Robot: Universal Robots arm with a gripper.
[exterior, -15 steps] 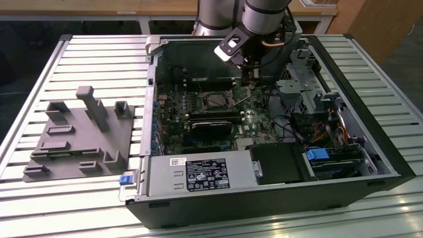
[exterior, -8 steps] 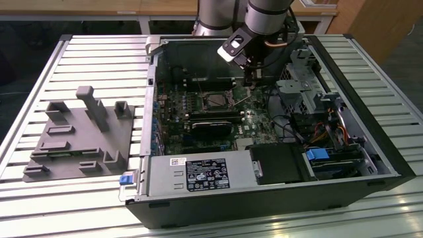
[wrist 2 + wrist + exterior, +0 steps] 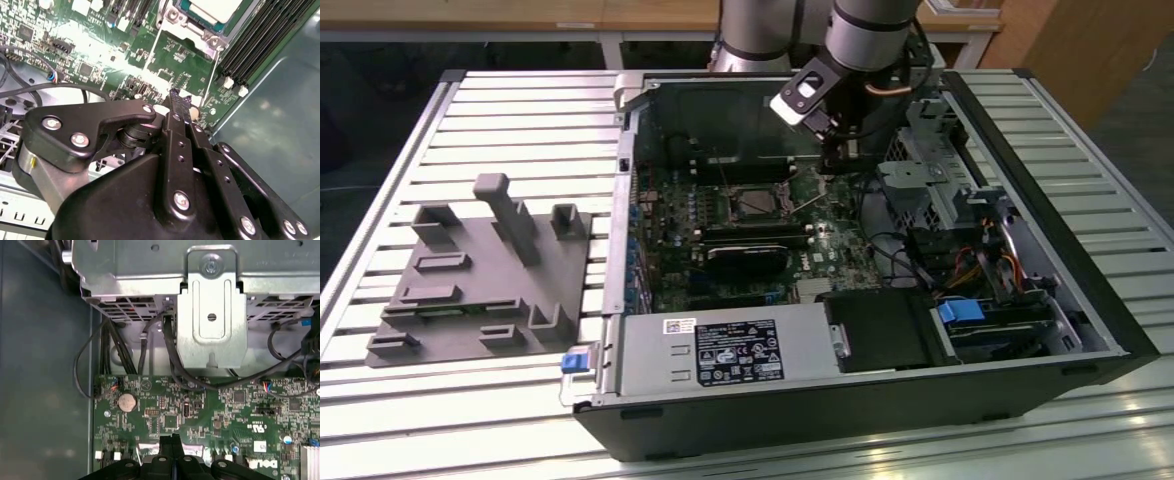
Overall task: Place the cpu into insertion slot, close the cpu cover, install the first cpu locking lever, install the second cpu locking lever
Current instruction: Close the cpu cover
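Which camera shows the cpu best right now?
The second wrist view: the cpu lies close up, partly cut by the picture's edge. The exterior view gives the socket from afar, the chip hard to tell there. The first wrist view faces the drive cage.

printed labels (image 3: pixel 736 352) on power supply (image 3: pixel 803 350), maker's logo (image 3: pixel 261 463) on motherboard (image 3: pixel 165 412)

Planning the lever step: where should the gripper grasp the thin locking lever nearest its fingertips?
Probably the free end of the locking lever, nearest the gripper, far from its pivot. It is a thin straight rod, so pinch across it from above.
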